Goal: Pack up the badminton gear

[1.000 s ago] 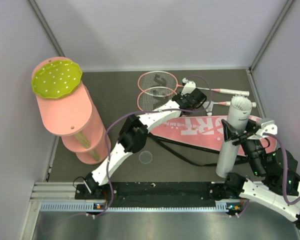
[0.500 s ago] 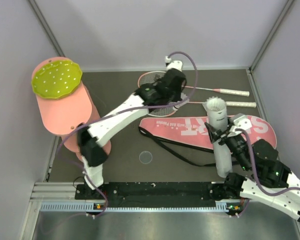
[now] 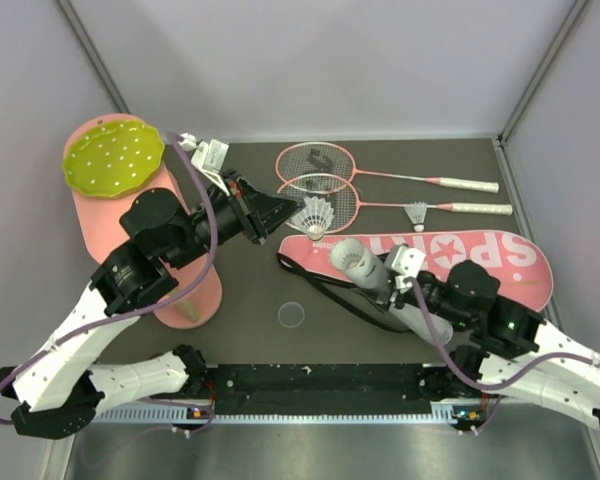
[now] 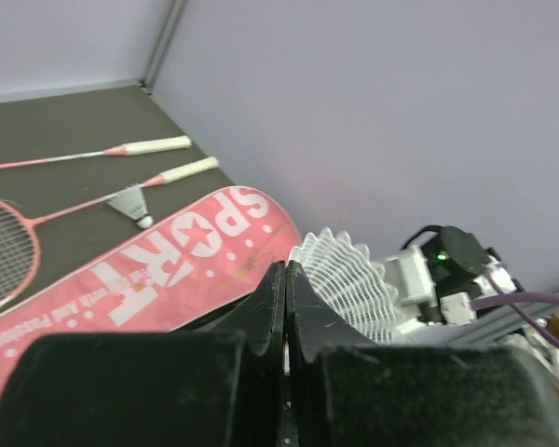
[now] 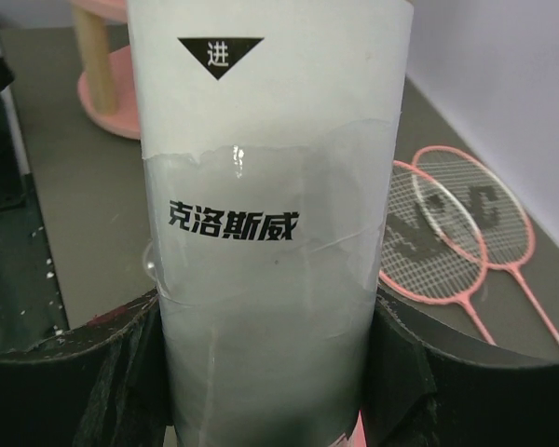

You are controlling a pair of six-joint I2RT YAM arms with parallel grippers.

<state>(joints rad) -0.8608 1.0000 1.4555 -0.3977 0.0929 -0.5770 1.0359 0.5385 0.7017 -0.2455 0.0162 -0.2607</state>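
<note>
Both grippers hold gear: left gripper [image 3: 292, 216], fingers fully together, pinches a white feathered shuttlecock [image 3: 317, 214]; right gripper [image 3: 393, 285], fingers spread wide, clamps a tilted white cylindrical tube [image 3: 355, 260].

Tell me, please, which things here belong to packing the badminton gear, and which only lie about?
Belong: far racket, near racket, held shuttlecock, loose shuttlecock, white tube, pink bag.
Lying about: pink tiered shelf, green dotted disc on it; small clear disc, purpose unclear.
</note>
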